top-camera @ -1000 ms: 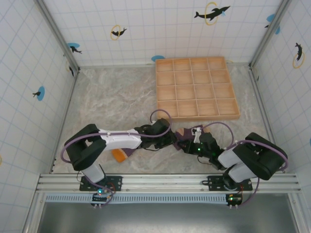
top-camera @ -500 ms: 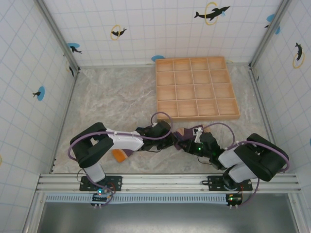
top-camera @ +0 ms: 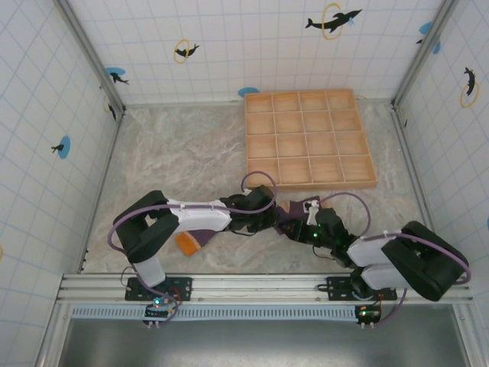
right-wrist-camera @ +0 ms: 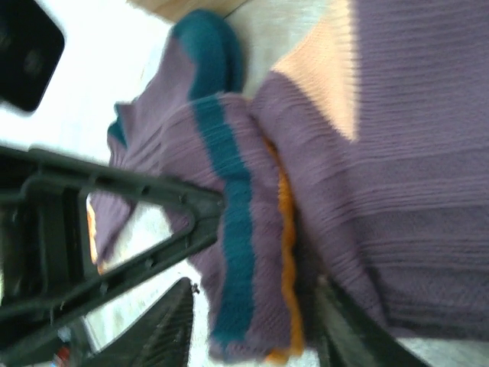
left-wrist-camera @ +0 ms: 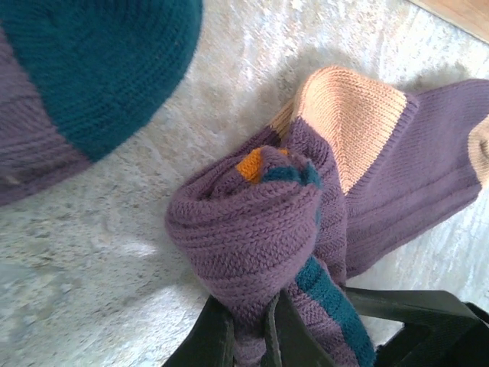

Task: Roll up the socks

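Left gripper [left-wrist-camera: 256, 340]: fingers pinched narrow on the rolled purple sock [left-wrist-camera: 244, 222], whose bundle stands just beyond the fingertips on the marbled table [left-wrist-camera: 92, 252]. Right gripper [right-wrist-camera: 256, 325]: fingers partly spread, the same sock's teal-and-orange edge lying between them, one finger [right-wrist-camera: 174, 325] just clear of the fabric.

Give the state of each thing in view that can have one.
sock roll, partly rolled, the rest lying flat on the table
left end effector, shut on the sock roll
right end effector, open, one finger on each side of the sock roll
wooden tray, all compartments empty
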{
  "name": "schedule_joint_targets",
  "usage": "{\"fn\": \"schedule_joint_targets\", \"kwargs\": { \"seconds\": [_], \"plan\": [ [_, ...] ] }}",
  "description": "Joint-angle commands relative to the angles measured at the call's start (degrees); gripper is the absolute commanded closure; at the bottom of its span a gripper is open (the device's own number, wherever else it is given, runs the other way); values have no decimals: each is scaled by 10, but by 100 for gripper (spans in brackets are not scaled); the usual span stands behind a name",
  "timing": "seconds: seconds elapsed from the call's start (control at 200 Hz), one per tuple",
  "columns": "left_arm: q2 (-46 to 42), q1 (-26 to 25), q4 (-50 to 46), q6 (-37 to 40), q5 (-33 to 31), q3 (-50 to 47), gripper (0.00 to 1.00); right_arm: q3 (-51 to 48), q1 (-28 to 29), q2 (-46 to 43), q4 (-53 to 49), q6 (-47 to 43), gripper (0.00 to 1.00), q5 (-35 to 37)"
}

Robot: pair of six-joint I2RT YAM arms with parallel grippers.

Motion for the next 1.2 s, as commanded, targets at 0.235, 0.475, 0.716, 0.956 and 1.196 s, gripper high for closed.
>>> {"fn": "schedule_joint_targets", "kwargs": {
  "seconds": [0.235,0.475,0.716,0.956,1.196],
  "plan": [
    [-21,21,-203,-2,-3,22,100,87,109,-124,-286,-228,21,188],
    [-23,26,-204,-5,28,24,100,107,259,-107,-264,-386,20,384],
    [-27,32,-200,-9,41,24,100,140,337,-10,-188,-502,22,488],
    [-27,36,-191,-9,60,17,100,160,368,99,-102,-569,27,570],
    [-35,42,-185,-8,68,9,100,171,364,150,-89,-554,33,569]
  ]
}}
